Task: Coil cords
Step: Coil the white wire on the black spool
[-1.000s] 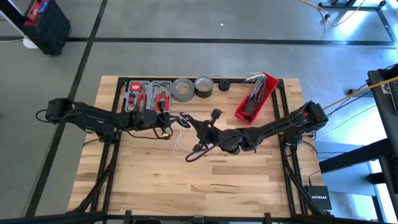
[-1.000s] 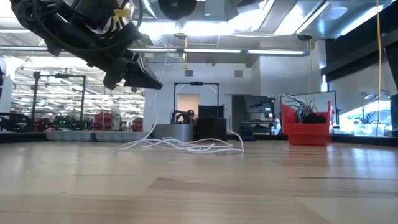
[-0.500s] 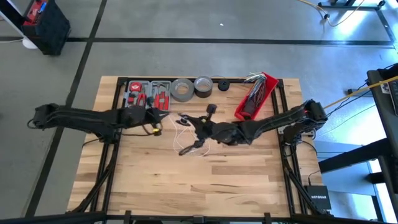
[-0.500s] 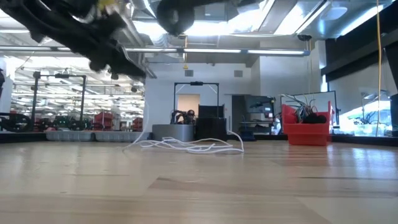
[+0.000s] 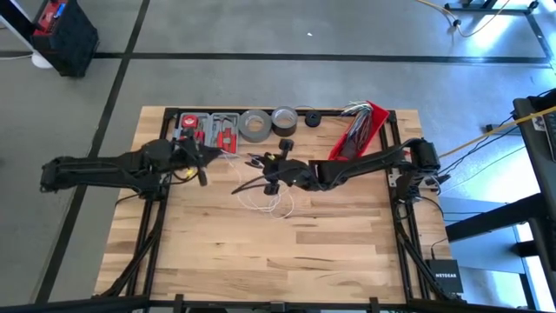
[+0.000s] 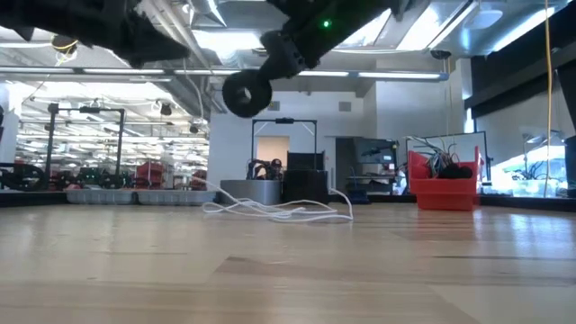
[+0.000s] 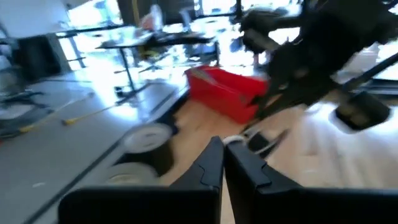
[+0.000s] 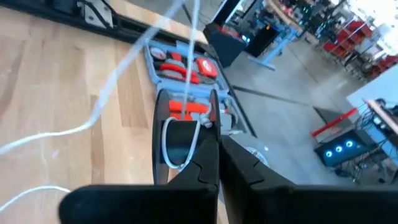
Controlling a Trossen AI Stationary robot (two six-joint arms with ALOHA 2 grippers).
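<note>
Thin white string-like cord (image 5: 265, 198) | lies loosely tangled mid-table, one strand pinched in left gripper above it, right gripper holding a black spool nearby | step judged: gathering loops | next: slack must be wound in.

A wooden desk (image 5: 217, 252) carries, along its far edge, a tool tray (image 5: 207, 130), two grey tape rolls (image 5: 255, 124), and a red bin (image 5: 359, 135); white cord (image 5: 265, 200) lies mid-desk.
</note>
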